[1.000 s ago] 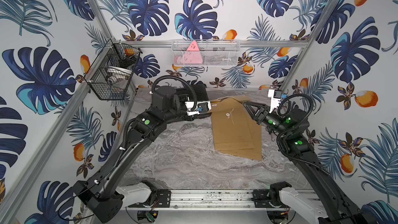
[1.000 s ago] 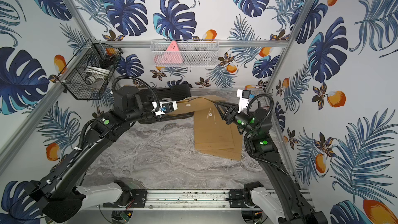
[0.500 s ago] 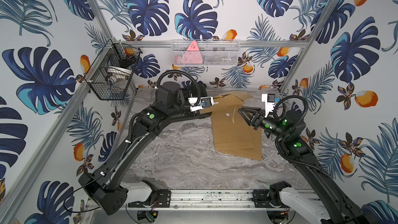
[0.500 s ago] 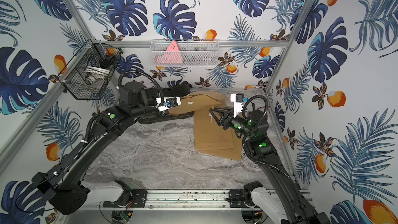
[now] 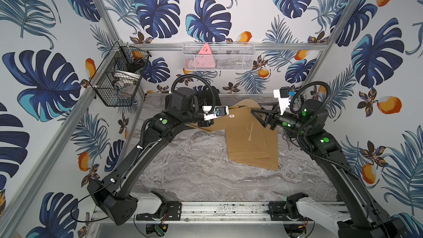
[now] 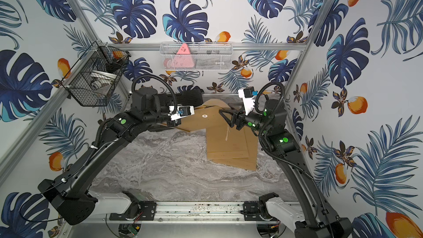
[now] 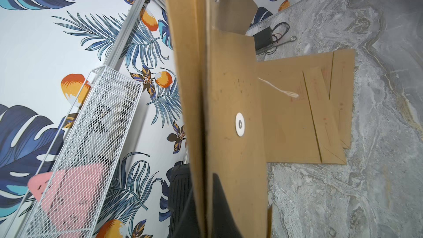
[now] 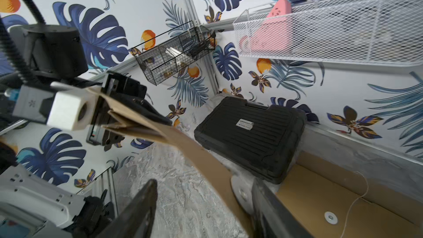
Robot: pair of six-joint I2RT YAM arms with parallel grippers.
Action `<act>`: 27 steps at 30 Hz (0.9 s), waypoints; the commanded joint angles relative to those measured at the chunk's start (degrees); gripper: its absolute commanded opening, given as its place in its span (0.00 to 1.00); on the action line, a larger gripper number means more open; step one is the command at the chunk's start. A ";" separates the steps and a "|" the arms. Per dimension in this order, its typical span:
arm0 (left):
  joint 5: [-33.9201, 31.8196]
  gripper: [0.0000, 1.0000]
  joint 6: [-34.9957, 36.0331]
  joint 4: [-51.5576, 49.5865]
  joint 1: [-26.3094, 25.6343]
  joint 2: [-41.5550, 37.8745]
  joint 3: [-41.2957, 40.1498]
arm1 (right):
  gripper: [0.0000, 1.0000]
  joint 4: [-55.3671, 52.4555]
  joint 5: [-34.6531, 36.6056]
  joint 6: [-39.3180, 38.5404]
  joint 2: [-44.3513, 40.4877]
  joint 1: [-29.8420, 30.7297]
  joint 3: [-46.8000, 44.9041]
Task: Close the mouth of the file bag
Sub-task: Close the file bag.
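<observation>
While left jaws clench the file bag (image 5: 238, 122) and right jaws gape, the label (image 8: 245, 123) on the black case (image 8: 251, 138) is unreadable.

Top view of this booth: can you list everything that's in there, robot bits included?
Raised file bag: one, brown, lifted off the table at the back.
Flat file bags: a stack, count unclear, brown, table's right side.
String: one, pale, on the stack.
Fastener disc: one, white, on the raised bag.
Case: one, black, table's back edge.
Wire basket: one, black, left wall.
Mesh basket: one, white, back wall.
Triangle: one, pink, inside it.
Table: one, grey marbled.
Left pincer: black, shut on the raised bag.
Right pincer: black, open, by that bag's other end.
</observation>
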 commanded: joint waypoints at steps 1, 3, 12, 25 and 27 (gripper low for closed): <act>0.60 0.00 -2.05 1.09 0.06 0.39 1.04 | 0.60 6.28 -4.66 4.70 -0.82 0.61 -4.40; 1.70 0.00 -3.02 1.05 0.06 0.70 1.40 | 0.59 10.58 -4.63 7.88 -0.08 1.52 -6.28; 9.05 0.00 -7.18 2.55 1.11 -1.01 0.51 | 0.67 25.56 5.91 12.42 6.29 3.57 -9.22; 0.72 0.00 -6.59 2.07 3.24 -1.05 2.70 | 0.64 10.29 21.50 7.14 -8.98 3.42 -20.45; 1.37 0.00 -6.97 1.75 3.31 -1.40 3.06 | 0.61 9.50 26.49 4.66 -7.56 3.52 -20.99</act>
